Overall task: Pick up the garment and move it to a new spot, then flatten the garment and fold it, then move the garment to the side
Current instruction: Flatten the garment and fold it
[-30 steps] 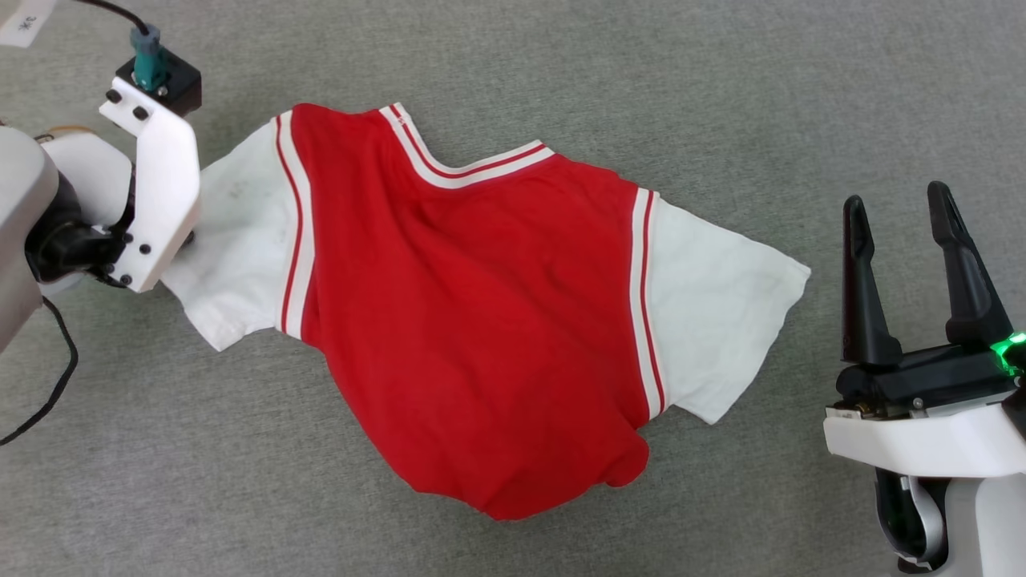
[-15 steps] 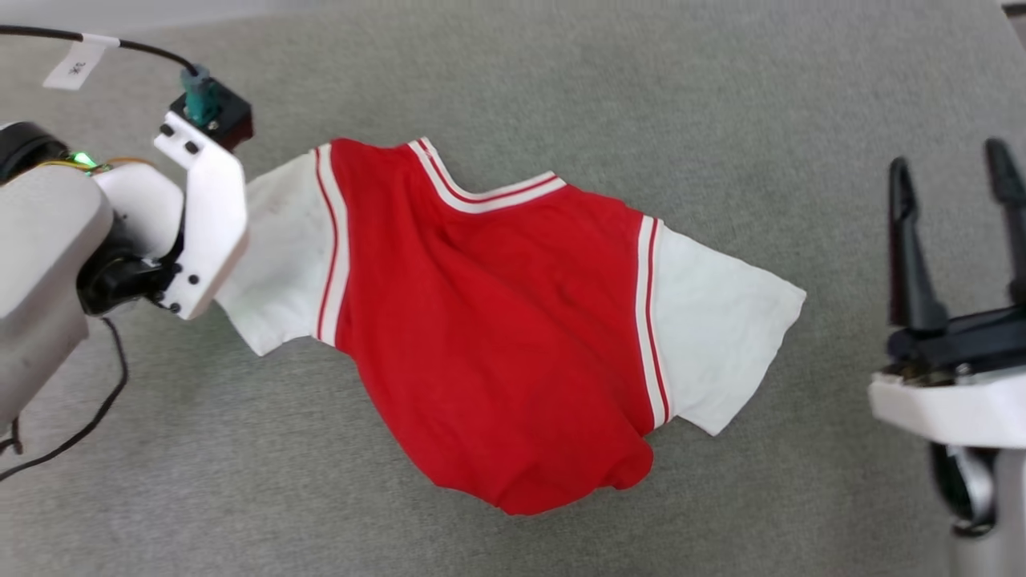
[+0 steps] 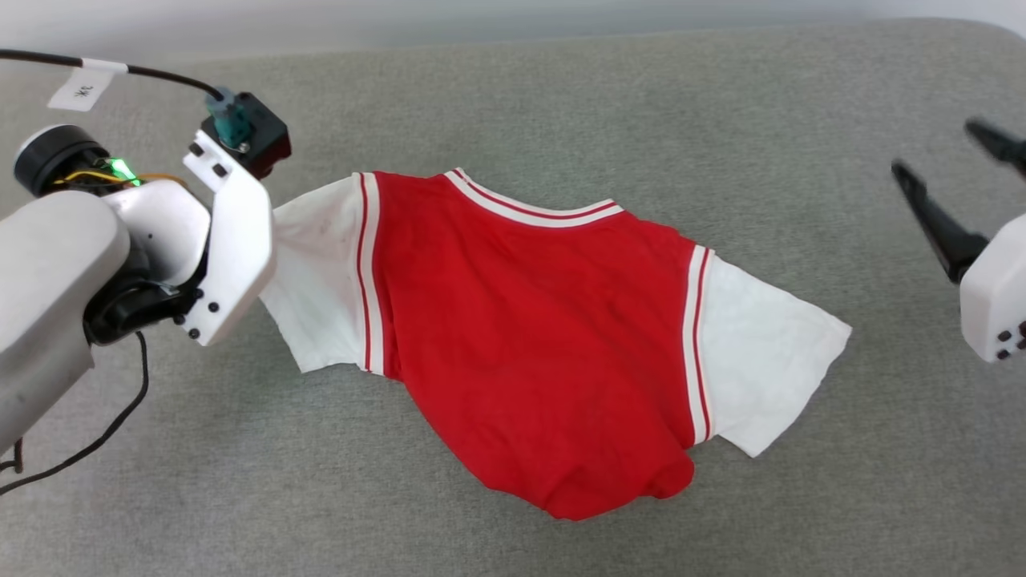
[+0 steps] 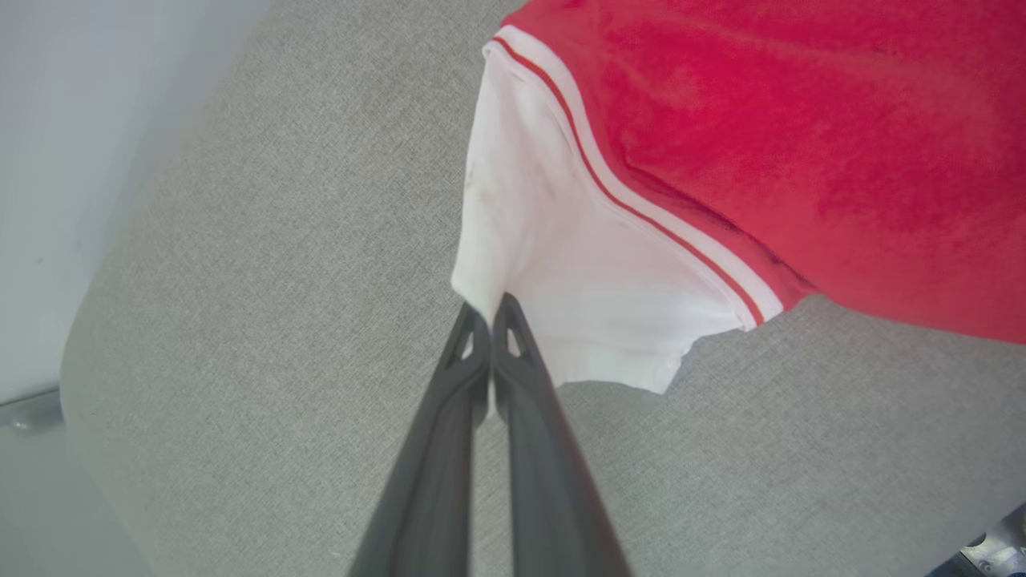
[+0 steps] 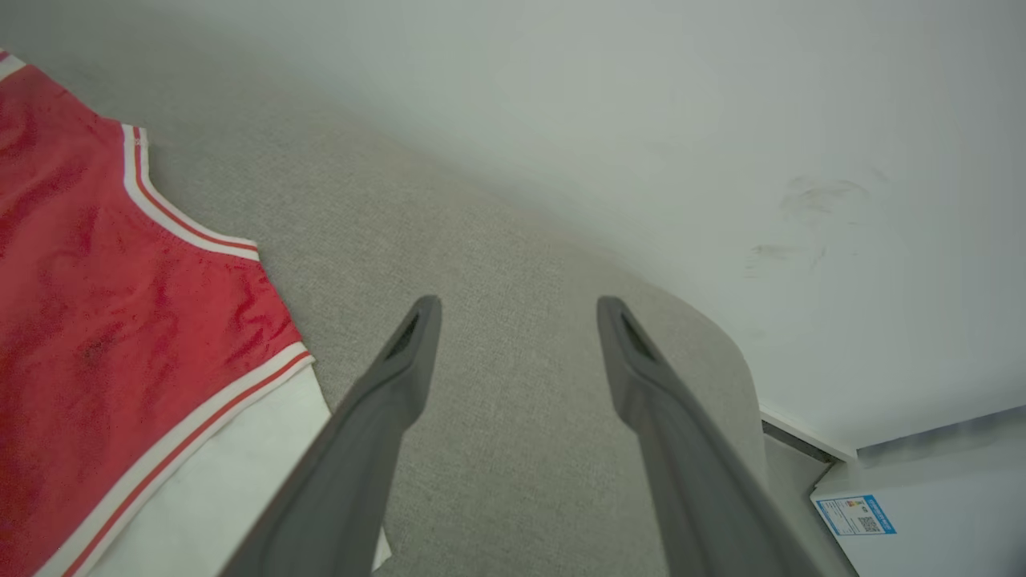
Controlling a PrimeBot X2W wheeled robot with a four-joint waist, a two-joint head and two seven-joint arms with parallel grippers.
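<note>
Grip: left end effector (image 4: 489,308) pinches shirt (image 3: 545,320) sleeve (image 4: 561,280), 9 o'clock | right end effector (image 5: 519,308) spread | risk: shallow edge pinch may slip on lift.

The garment (image 3: 545,353), a red shirt with white short sleeves and striped trim, lies spread plain side up on the grey fabric surface (image 3: 721,120), hem bunched.

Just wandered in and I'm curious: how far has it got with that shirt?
Early days. Done: the left end effector is shut on the white sleeve of the shirt. In hand: the lift; it lies unfolded on the grey surface. The right end effector hangs open, apart. Left: moving, flattening, folding, setting aside.
</note>
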